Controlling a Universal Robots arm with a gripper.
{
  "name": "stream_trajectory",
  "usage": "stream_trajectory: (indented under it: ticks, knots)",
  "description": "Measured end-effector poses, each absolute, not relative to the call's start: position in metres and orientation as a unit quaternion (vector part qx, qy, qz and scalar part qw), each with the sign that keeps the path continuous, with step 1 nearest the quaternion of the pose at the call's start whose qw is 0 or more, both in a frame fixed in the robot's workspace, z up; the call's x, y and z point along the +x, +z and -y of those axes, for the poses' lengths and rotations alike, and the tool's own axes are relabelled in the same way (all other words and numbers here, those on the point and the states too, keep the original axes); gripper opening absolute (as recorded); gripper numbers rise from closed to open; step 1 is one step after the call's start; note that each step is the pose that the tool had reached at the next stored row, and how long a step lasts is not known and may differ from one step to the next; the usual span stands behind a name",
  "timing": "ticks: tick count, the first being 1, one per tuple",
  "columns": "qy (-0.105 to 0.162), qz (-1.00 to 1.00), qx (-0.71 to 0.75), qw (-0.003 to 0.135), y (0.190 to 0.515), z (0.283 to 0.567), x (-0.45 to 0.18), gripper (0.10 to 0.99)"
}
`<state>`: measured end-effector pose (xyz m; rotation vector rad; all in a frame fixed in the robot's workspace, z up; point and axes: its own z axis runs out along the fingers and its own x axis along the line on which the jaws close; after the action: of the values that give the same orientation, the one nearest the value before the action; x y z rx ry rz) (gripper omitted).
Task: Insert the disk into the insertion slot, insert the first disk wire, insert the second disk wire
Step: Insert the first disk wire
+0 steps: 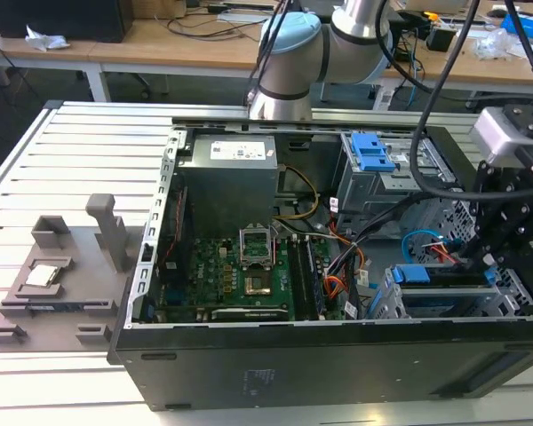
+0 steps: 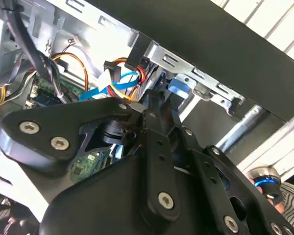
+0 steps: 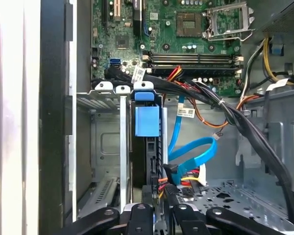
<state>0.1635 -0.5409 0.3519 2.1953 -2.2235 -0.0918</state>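
The disk (image 1: pixel 440 277) sits in the insertion slot (image 1: pixel 393 300), the grey cage at the case's front corner on the exterior view's right. In the first wrist view the disk's blue carrier tab (image 3: pixel 147 120) stands at the cage (image 3: pixel 105 142) mouth. A blue flat cable (image 3: pixel 196 152) and a red, yellow and black disk wire (image 3: pixel 182 177) hang beside the disk. My gripper (image 1: pixel 480 253) hovers over the disk's rear end. Its fingers stand close together in both wrist views, gripper (image 3: pixel 159 216) and gripper (image 2: pixel 146 105), partly open.
The open black computer case (image 1: pixel 249 373) lies on a slatted white table (image 1: pixel 35 160). Inside are the motherboard (image 1: pixel 249 275), the power supply (image 1: pixel 231 177) and a taller cage with a blue clip (image 1: pixel 371 151). A grey fixture (image 1: pixel 62 275) lies to the exterior view's left.
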Motion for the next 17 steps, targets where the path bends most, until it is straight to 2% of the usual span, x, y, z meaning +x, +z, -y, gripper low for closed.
stream_trajectory:
  ticks: [7,8,9,10,17]
  knots:
    - [-0.029,0.711,0.702,0.008,0.375,0.539,0.163,0.227]
    - [-0.029,0.711,0.702,0.008,0.378,0.539,0.164,0.161]
    - [-0.029,0.711,0.702,0.008,0.379,0.538,0.163,0.161]
    - [-0.029,0.711,0.702,0.008,0.381,0.538,0.164,0.102]
    - [-0.029,0.711,0.702,0.008,0.384,0.538,0.163,0.106]
